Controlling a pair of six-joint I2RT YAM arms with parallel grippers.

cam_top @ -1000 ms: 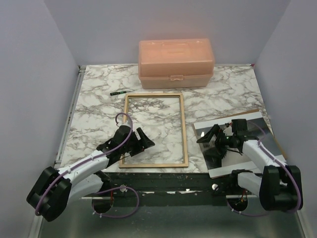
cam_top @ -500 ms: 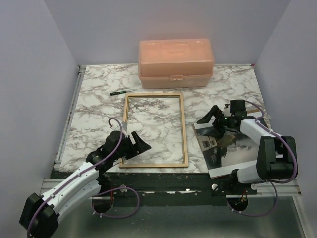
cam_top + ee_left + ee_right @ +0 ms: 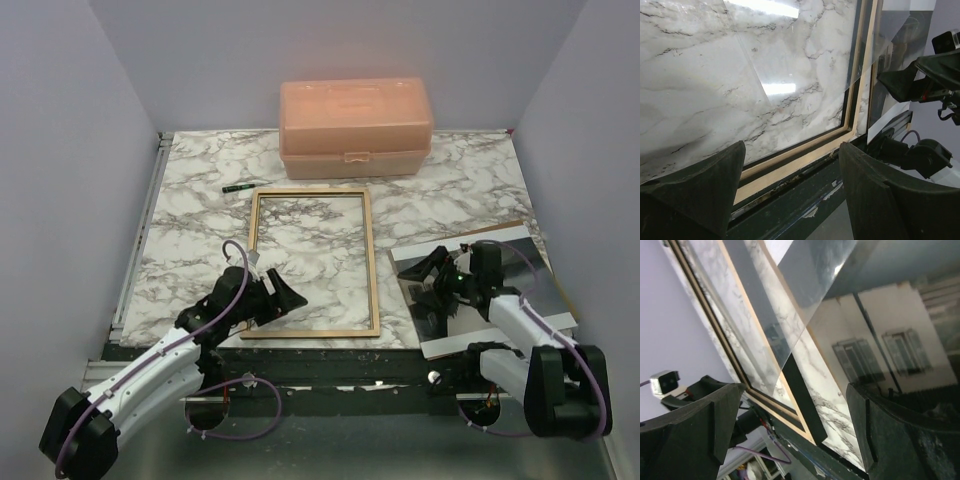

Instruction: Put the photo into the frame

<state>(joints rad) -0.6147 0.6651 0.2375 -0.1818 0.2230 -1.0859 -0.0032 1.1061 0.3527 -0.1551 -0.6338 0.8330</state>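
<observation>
Seemingly poised to lift, the right gripper (image 3: 430,280) hung wide open and empty over the photo (image 3: 520,255) at the table's (image 3: 200,200) near right corner, best pinching its border lightly; the left gripper (image 3: 278,290) gaped empty over the frame (image 3: 372,270).

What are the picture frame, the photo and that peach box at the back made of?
The frame: seemingly pale matte wood on the side showing, around a clear, reflective pane. The photo: probably glossy paper, given its sheen. The box: likely semi-translucent peach plastic, with a moulded lid and latch.
</observation>
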